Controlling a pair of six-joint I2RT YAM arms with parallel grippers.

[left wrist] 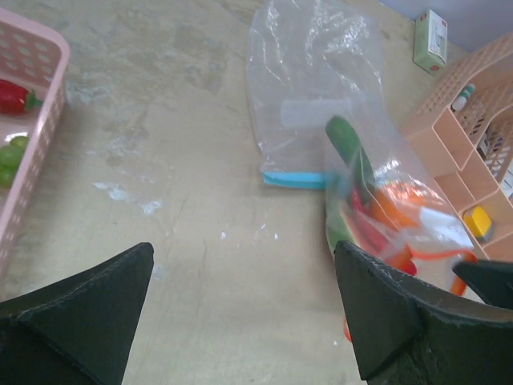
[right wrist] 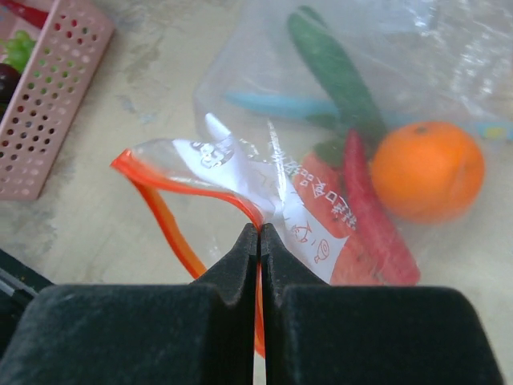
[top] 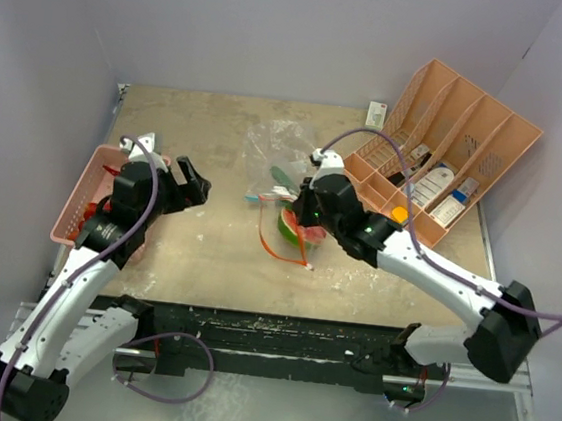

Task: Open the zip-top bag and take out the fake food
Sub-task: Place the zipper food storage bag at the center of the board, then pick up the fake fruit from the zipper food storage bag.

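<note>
Right gripper [right wrist: 260,233] pinches zip-top bag [right wrist: 449,48] at orange zip strip [right wrist: 124,167]. Left gripper [top: 191,183] is wide and empty (the free one), with the bag at its 3 o'clock.

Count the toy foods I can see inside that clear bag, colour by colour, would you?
Green: 1, the long green piece
Orange: 1, the orange
Red: 2, the chili and the watermelon slice
Total: 4 in plain sight; folds of the bag may hide more.

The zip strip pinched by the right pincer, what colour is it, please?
Zip strip: orange-red, clearest in right wrist view.
</note>
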